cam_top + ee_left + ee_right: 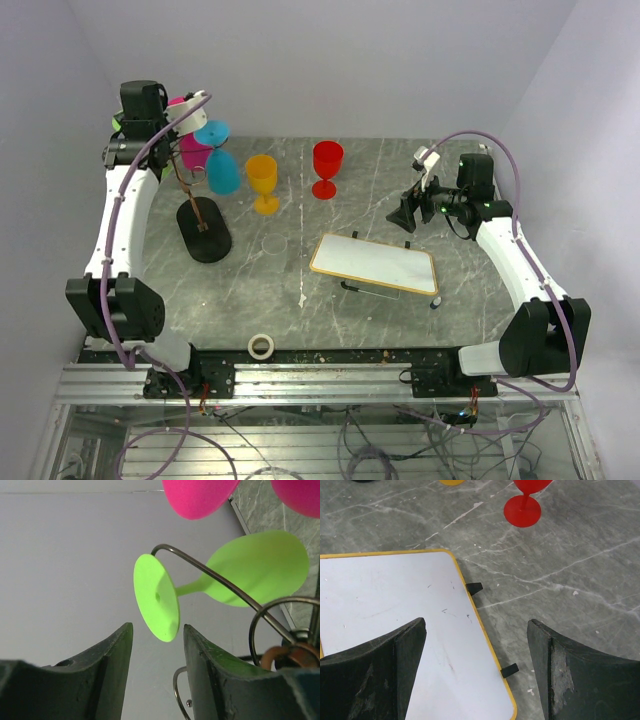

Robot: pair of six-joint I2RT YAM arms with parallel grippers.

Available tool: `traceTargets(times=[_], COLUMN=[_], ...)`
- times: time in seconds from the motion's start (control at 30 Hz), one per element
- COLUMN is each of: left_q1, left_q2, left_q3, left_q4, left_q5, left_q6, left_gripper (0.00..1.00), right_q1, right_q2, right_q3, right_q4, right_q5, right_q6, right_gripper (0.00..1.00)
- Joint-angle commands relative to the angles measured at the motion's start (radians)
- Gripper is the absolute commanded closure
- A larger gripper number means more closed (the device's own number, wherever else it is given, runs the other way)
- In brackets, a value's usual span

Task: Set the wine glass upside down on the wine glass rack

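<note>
Glass: lime green, matte, one piece, with a flat round foot, short stem and egg-shaped bowl. It hangs on a curled wire arm of the rack, bowl toward the table.
Left gripper: jaws apart, the foot's edge between them, untouched.
Right gripper: jaws wide, empty, above the board.
</note>
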Motion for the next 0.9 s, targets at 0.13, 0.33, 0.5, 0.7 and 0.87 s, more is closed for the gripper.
traceTargets(times=[0.13,0.33,0.5,0.7,0.87], left_q1=[-0.004,-0.004,-0.004,-0.004,-0.004], left_q2=[-0.090,-0.129,-0.172,-0.240,-0.280], left_q3=[-0.052,-0.066,-0.066,-0.105,-0.155], left_q4=[-0.019,-0.030,-0.032,0.029,0.150], left_q5=[-0.017,-0.024,-0.016,-0.043,-0.131], left_q6=[-0.004,-0.016,-0.034,-0.063,-0.150], left_gripper=[0.40,0.36,0.33,0.25,0.17], right_q1=[-0.007,-0.007,-0.007,-0.007,-0.003], right_q2=[0.005,0.004,0.004,0.011,0.016], right_q3=[-0.010,-0.012,-0.011,-0.008,0.025], right_q4=[0.021,0.022,0.023,0.036,0.068], right_q5=[0.000,0.000,0.003,0.013,0.076], right_q6=[-0.008,-0.007,-0.004,0.019,0.088], right_gripper=[0.18,0.18,0.18,0.18,0.17])
